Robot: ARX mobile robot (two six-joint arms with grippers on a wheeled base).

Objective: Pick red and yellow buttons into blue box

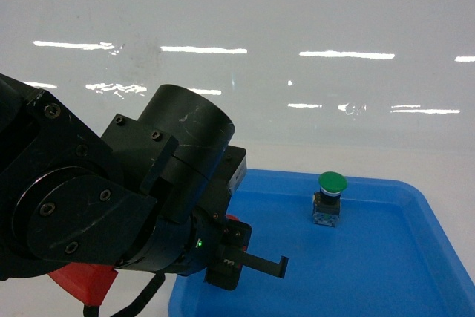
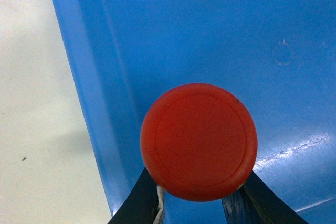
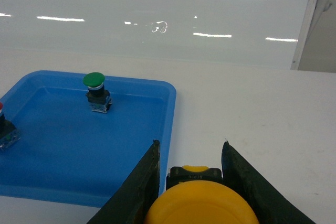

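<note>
The red button (image 2: 198, 141) fills the left wrist view, its round cap facing the camera over the shallow blue tray (image 2: 210, 35). My left gripper (image 2: 195, 198) has a finger close on each side under the cap, which hides the tips. In the right wrist view the red button (image 3: 6, 132) shows at the tray's left edge. My right gripper (image 3: 190, 146) is shut on the yellow button (image 3: 202, 203), black base between the fingers, over the white table just right of the tray. The blue box is this blue tray.
A green-capped button (image 1: 330, 194) stands upright in the far part of the blue tray (image 1: 386, 272). My left arm (image 1: 111, 206) blocks the lower left of the head view. A white wall (image 1: 237, 35) runs behind the table.
</note>
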